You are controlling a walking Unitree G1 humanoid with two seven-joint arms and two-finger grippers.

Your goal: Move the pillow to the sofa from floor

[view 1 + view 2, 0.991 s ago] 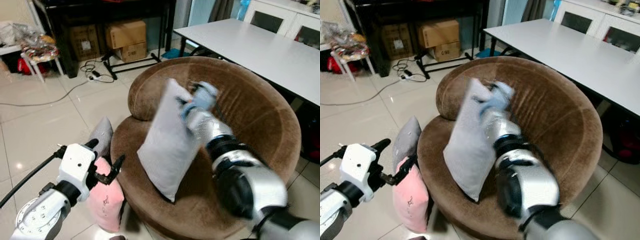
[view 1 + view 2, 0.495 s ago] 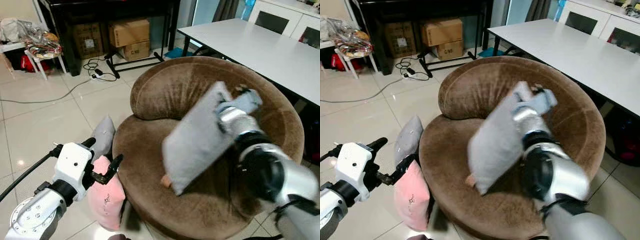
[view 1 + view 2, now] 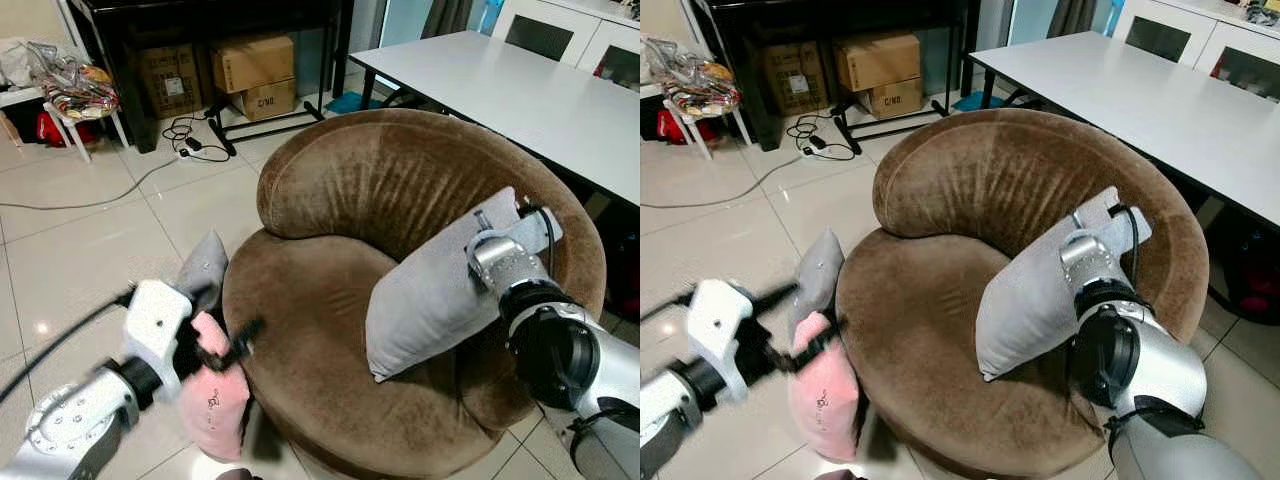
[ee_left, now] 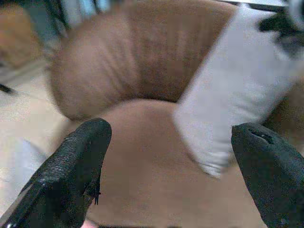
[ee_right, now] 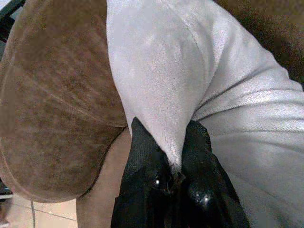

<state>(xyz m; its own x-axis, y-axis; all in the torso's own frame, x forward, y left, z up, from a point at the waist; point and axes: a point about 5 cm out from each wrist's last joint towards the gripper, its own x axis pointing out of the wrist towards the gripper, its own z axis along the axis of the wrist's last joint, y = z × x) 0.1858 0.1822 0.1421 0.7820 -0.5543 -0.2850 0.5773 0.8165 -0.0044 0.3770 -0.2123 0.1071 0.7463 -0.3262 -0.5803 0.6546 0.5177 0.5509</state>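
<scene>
A grey pillow [image 3: 437, 293] leans on the seat of the round brown sofa [image 3: 340, 190], against its right backrest. My right gripper [image 5: 168, 137] is shut on the pillow's upper corner, the cloth pinched between its black fingers [image 5: 142, 152]. My left gripper [image 4: 171, 133] is open with nothing in it, low at the sofa's left side, above a pink pillow [image 3: 215, 400] on the floor. Another grey pillow [image 3: 205, 268] stands on the floor beside the pink one, against the sofa.
A white table [image 3: 520, 90] stands close behind the sofa on the right. Cardboard boxes [image 3: 255, 65] sit under a dark desk at the back. Cables [image 3: 190, 135] lie on the tiled floor, and a small loaded stool [image 3: 75, 95] is at the far left.
My right arm swung the grey pillow rightward and down, from upright mid-seat to leaning on the sofa's right side. The left arm shifted slightly and looks blurred.
</scene>
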